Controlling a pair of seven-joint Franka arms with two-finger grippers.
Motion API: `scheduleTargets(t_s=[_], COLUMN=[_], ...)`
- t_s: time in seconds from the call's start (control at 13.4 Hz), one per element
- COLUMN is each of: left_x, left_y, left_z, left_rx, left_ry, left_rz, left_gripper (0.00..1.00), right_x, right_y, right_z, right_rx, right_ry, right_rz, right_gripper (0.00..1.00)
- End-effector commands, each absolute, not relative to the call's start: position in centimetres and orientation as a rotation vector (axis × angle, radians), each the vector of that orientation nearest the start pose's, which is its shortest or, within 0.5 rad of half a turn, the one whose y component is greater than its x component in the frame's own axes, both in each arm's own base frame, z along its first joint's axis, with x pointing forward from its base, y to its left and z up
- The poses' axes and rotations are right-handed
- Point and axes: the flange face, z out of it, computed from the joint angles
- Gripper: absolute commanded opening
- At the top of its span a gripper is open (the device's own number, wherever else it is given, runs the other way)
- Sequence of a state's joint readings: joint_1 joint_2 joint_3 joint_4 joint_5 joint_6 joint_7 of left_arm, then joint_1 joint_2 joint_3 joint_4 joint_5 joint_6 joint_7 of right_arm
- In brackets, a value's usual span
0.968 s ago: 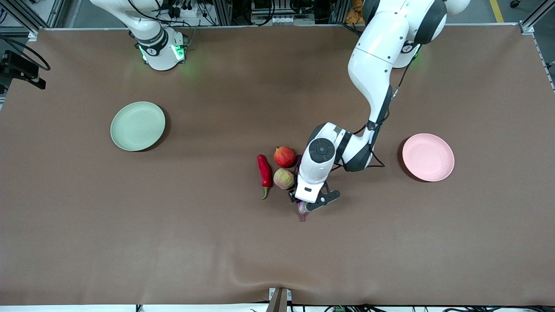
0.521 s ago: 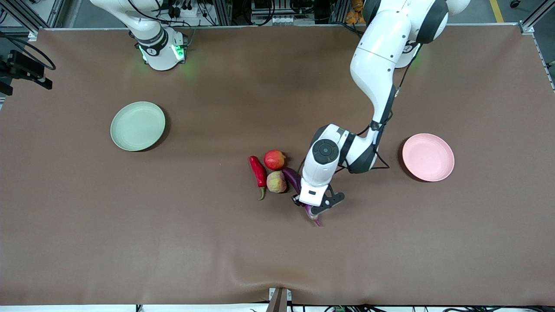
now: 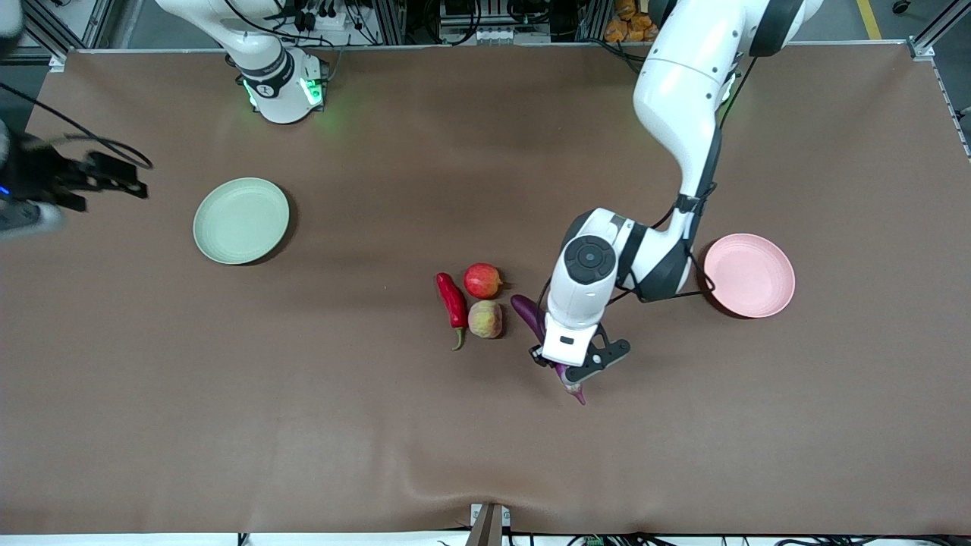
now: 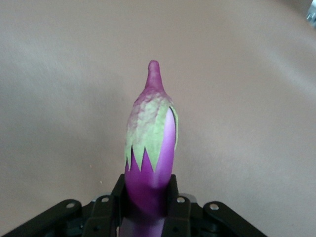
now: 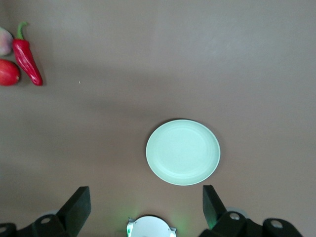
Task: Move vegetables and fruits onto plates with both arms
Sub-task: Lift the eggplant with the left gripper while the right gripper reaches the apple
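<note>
Chili pepper point(image 3: 452, 299), pomegranate point(image 3: 482, 280) and peach point(image 3: 485, 318) cluster mid-worktop point(image 3: 303, 425); chili toward right arm's end, peach nearer the camera than pomegranate; eggplant point(image 3: 540, 327) beside them toward left arm's end (off the cluster); plates point(image 3: 241, 220) point(image 3: 749, 274) well apart, one toward each end.

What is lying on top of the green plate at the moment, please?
Nothing: the green plate shows only its bare surface, in the front view and in the right wrist view. No part of it is covered.
</note>
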State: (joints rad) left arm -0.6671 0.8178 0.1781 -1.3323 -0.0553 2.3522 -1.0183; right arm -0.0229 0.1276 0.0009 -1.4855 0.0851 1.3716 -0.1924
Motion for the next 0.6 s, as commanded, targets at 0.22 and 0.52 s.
scheduleTargets(t_s=[0.22, 0.52], left_x=[67.6, 66.8], left_y=[-31.8, -22.7], left_z=[31.8, 34.0], left_rx=[-3.082, -3.035], left_ry=[-0.679, -0.694], left_rz=[-0.288, -0.237], left_gripper=[0.0, 0.0], right_x=[60.2, 61.3], right_y=[10.9, 25.6], right_z=[51.7, 44.9], right_rx=[-2.904, -2.934], right_ry=[-0.439, -0.177], right_rz=[0.368, 0.277], right_gripper=[1.0, 1.0])
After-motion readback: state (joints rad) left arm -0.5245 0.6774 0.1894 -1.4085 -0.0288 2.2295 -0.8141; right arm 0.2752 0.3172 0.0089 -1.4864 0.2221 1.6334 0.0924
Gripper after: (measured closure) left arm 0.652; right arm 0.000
